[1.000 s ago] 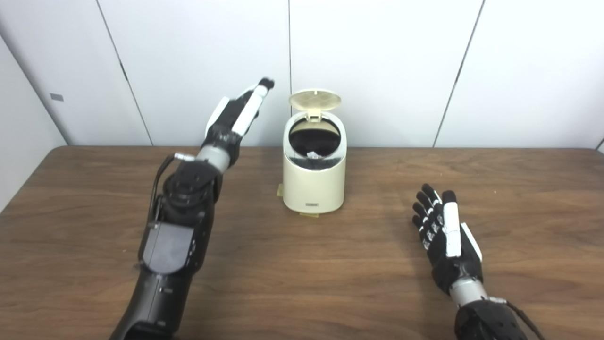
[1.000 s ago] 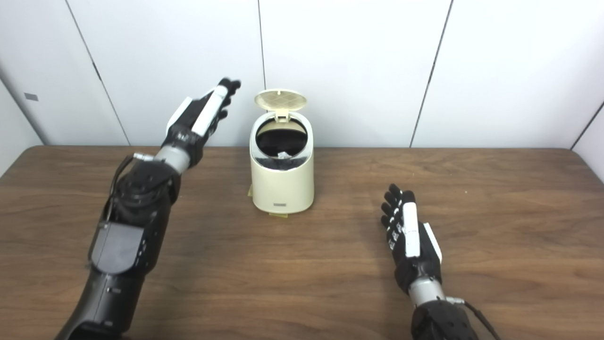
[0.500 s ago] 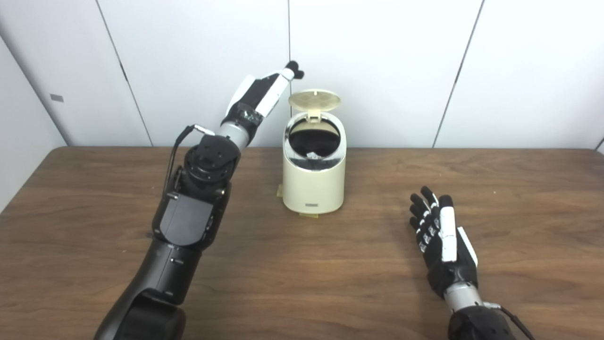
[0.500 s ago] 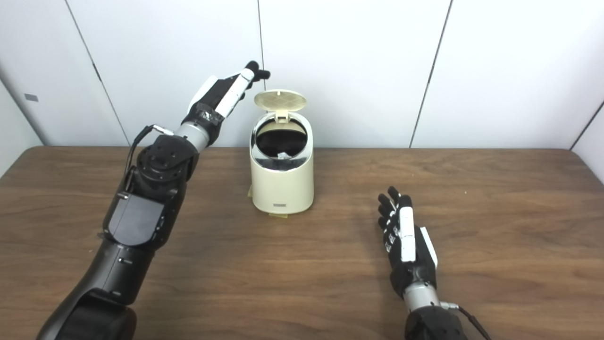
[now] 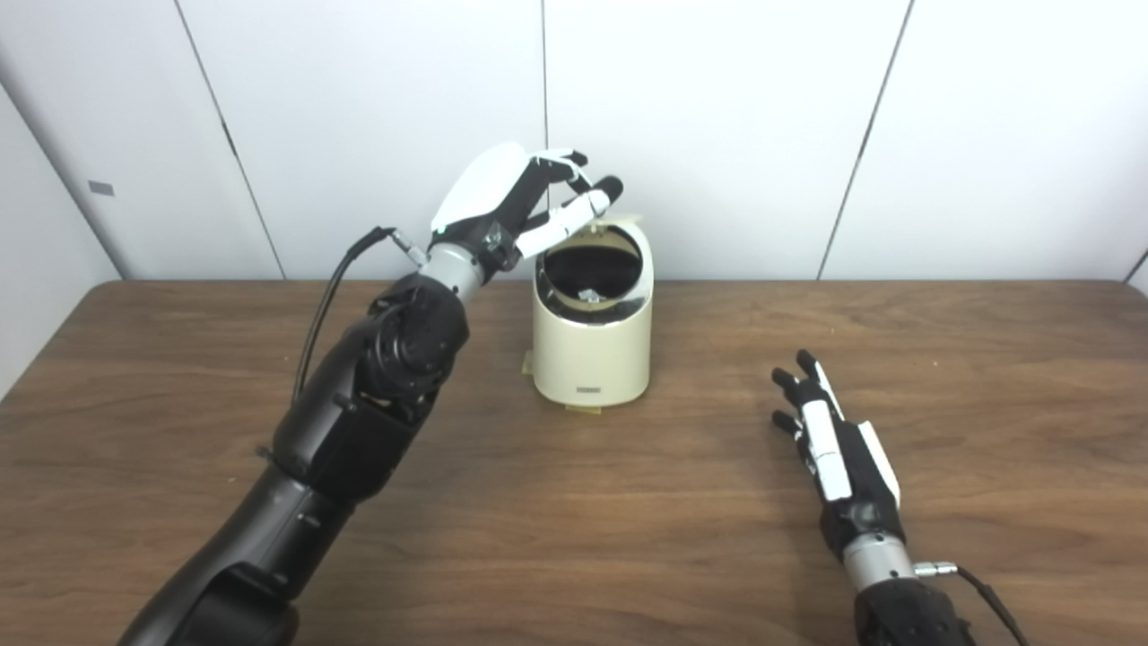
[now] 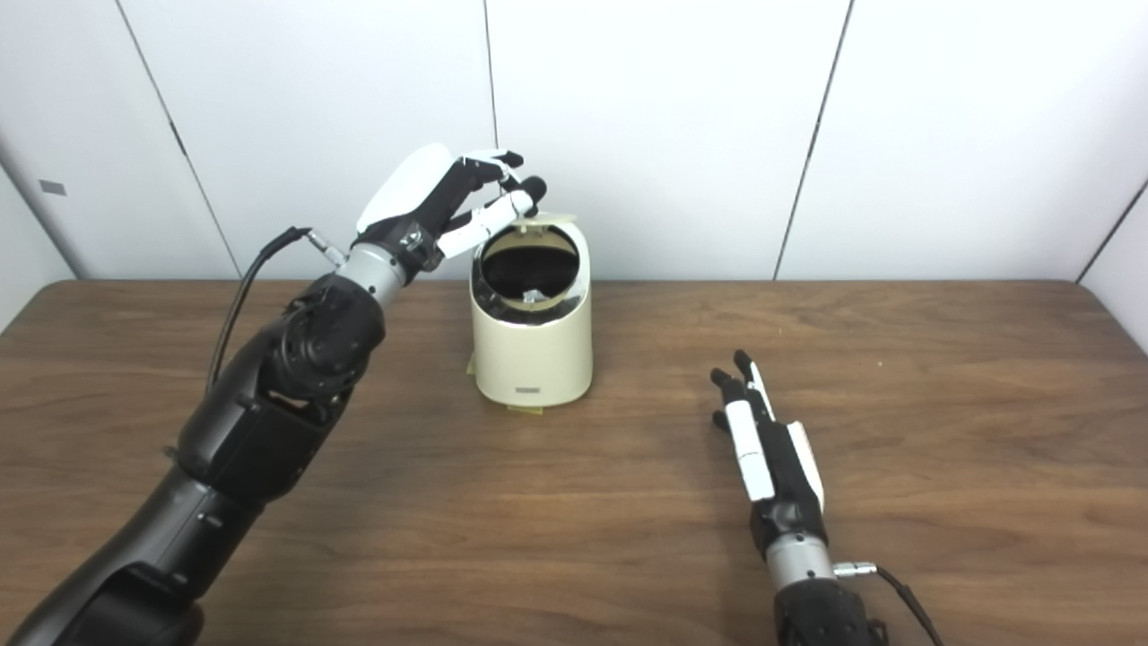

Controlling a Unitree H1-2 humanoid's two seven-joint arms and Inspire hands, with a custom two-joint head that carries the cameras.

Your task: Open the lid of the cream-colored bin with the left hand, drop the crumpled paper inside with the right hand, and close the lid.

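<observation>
The cream-colored bin [image 5: 592, 341] stands on the wooden table [image 5: 574, 502] near the back wall. Its lid [image 5: 619, 221] is tipped forward and down, only partly raised over the dark opening. A small piece of crumpled paper [image 5: 589, 293] shows inside the bin. My left hand [image 5: 520, 202] is raised over the bin's back left rim, fingers apart and curved, fingertips on or just over the lid. My right hand [image 5: 839, 449] lies low over the table to the bin's right, open, fingers straight, holding nothing.
White wall panels [image 5: 717, 135] rise directly behind the bin. A cable [image 5: 336, 278] loops from my left wrist. Small tape tabs [image 5: 583, 409] show under the bin's base.
My left hand swung right from beside the bin to over its top and turned palm down. The lid dropped from upright to partly lowered. My right hand drew back slightly and turned edge-on.
</observation>
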